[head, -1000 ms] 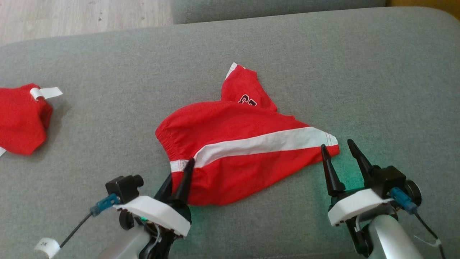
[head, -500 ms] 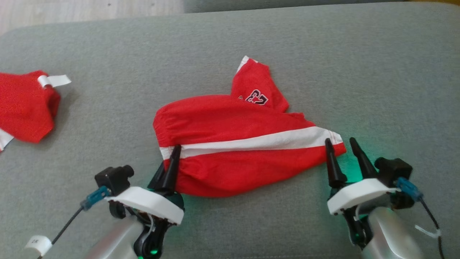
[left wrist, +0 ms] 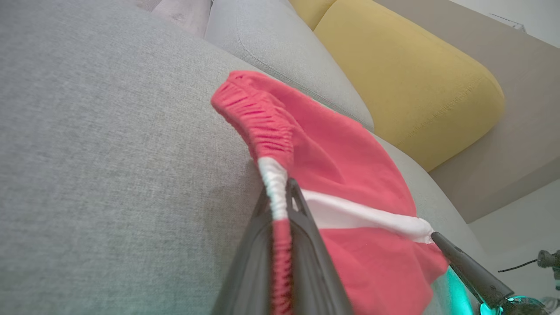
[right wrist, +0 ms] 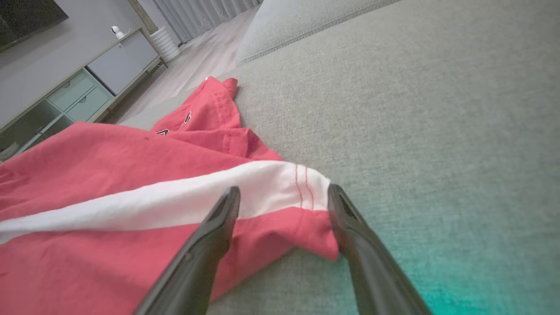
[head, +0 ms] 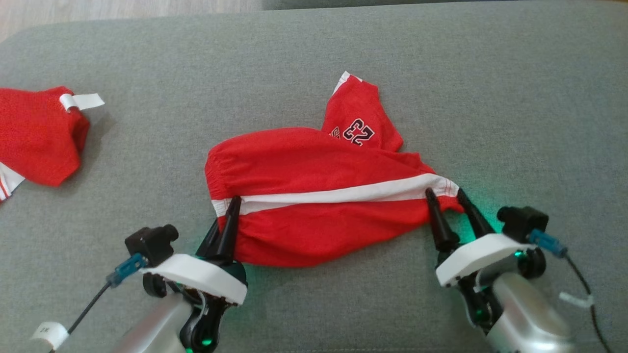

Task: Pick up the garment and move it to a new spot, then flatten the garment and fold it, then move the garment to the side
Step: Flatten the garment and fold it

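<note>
On the grey sofa seat (head: 490, 98), mid head view, the red shorts (head: 314, 162) are being seen laid out, long axis running left to right. The elastic waistband (left wrist: 258, 113) is being pointed toward the robot's left, the leg hem toward its right. The left tool (head: 230, 206) is being held shut on the waistband, right where the white stripe (head: 343, 195) ends; that pinch is being shown plainly in the left wrist view. The right tool (head: 445, 193) is being held wide open, its jaws straddling the hem corner (right wrist: 306, 179) at the stripe's other end, with fabric between them but not yet being gripped. Each end is being covered by its nearer arm, so the coming move is judged to turn on the right jaws being closed on that corner, straight ahead of them. A dark "23" (head: 360, 131) is being shown on the far leg, beyond the stripe; no brand is being made out. A second red garment (head: 39, 132) with a blank white tag (head: 81, 101) is being left well apart at the left.
</note>
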Available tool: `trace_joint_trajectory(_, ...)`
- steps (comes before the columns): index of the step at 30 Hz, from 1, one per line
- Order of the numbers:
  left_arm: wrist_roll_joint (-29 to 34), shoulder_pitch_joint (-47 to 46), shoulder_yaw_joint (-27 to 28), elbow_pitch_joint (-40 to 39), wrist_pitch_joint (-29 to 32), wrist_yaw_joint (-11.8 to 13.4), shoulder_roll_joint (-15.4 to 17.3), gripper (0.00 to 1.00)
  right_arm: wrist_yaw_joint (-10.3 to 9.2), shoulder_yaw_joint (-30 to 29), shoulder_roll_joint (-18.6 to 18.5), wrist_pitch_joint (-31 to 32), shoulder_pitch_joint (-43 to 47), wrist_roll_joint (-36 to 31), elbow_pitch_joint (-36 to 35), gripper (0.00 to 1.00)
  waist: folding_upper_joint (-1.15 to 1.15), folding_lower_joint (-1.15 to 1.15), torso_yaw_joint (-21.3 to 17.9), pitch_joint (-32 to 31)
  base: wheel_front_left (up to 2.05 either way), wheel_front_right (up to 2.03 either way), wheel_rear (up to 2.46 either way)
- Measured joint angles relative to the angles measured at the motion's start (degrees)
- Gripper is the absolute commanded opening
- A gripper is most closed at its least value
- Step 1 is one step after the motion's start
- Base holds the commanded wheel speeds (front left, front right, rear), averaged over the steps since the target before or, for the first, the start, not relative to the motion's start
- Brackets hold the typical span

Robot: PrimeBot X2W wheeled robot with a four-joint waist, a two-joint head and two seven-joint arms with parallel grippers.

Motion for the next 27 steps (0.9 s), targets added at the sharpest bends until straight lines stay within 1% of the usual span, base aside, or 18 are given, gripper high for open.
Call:
trace_joint_trajectory(4, 0.1, 0.0, 0.1, 0.1, 0.0, 0.0, -0.3, 0.0, 0.0, 4.4, -2.7, 0.5, -2.2, 4.7, 0.7, 1.0, 0.0, 0.0, -0.2, 0.0, 0.0, 0.0, 0.0)
trace_joint_trajectory(9, 0.5, 0.0, 0.1, 0.1, 0.0, 0.0, -0.4, 0.0, 0.0, 10.4, -4.9, 3.4, -4.0, 10.0, 0.9, 1.0, 0.0, 0.0, -0.2, 0.1, 0.0, 0.0, 0.0)
trace_joint_trajectory(10, 0.5, 0.0, 0.1, 0.1, 0.0, 0.0, -0.4, 0.0, 0.0, 10.4, -4.9, 3.4, -4.0, 10.0, 0.9, 1.0, 0.0, 0.0, -0.2, 0.1, 0.0, 0.0, 0.0)
trace_joint_trajectory(14, 0.5, 0.0, 0.1, 0.2, 0.0, 0.0, -0.5, 0.0, 0.0, 13.2, -7.2, 3.9, -5.4, 12.6, 1.6, 1.0, 0.0, 0.0, 0.2, 0.0, 0.0, 0.0, 0.0)
trace_joint_trajectory(18, 0.5, 0.0, 0.1, 0.2, 0.0, 0.0, -0.6, 0.0, 0.0, 15.6, -8.8, 3.9, -5.4, 14.9, 1.9, 1.0, 0.0, 0.0, 0.2, -0.5, 0.0, 0.0, 0.0)
trace_joint_trajectory(23, 0.5, 0.1, 0.1, 0.3, 0.0, 0.0, -0.7, 0.0, 0.0, 18.4, -9.7, 4.1, -5.5, 17.5, 1.9, 1.0, 0.0, 0.0, 0.0, -1.1, 0.0, 0.0, 0.0)
trace_joint_trajectory(27, 0.5, 0.7, 0.1, 0.3, 0.0, 0.0, -0.9, 0.0, 0.0, 21.3, -11.1, 4.3, -5.9, 19.5, 1.0, 1.0, 0.0, 0.0, 0.2, -1.2, 0.0, 0.0, 0.0)
